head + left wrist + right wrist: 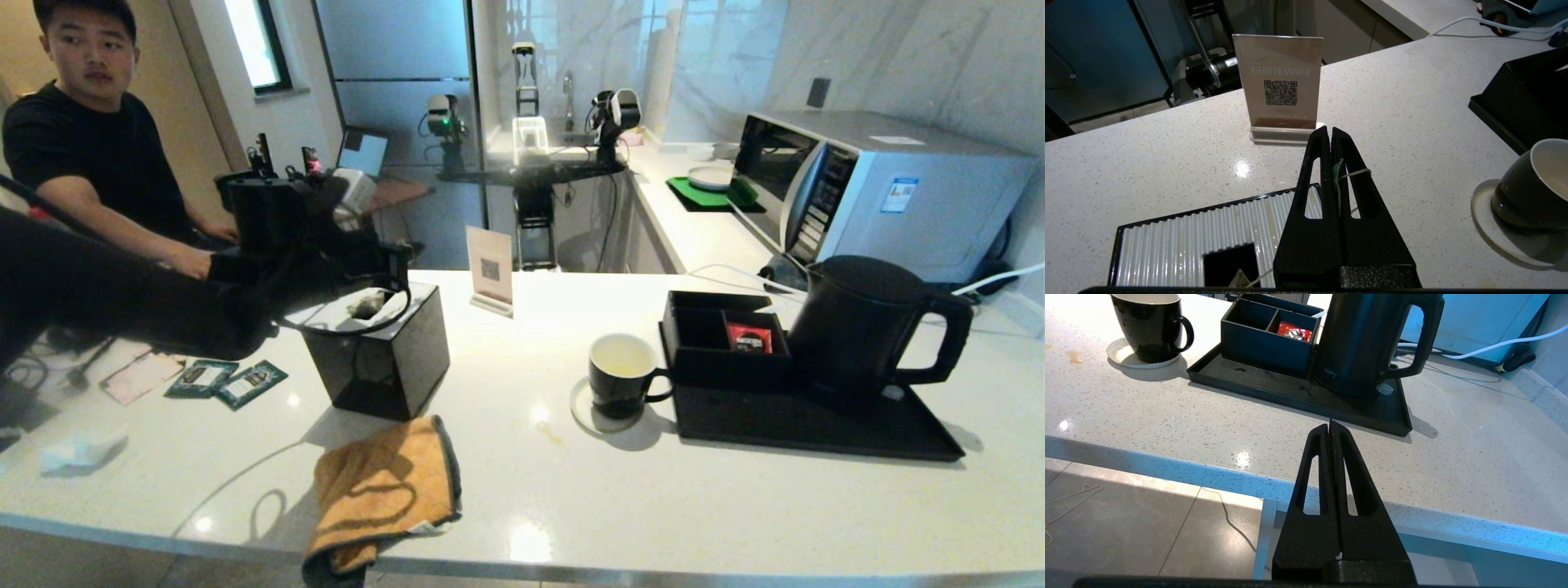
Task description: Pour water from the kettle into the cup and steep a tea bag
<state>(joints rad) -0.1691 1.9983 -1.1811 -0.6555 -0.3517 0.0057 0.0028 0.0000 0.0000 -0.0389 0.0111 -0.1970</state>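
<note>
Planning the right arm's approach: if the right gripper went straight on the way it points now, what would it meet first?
Either the near rim of the black tray or, just beyond it, the kettle. The shut right gripper points across bare counter toward them; its height is unclear, so it might pass over the rim.

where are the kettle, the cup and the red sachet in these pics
kettle (849, 327), head view, on the front of its black body.
cup (618, 390), head view, on its black outer wall below the rim.
red sachet (1294, 332), right wrist view, on the middle of its red face, inside the black box's compartment.
</note>
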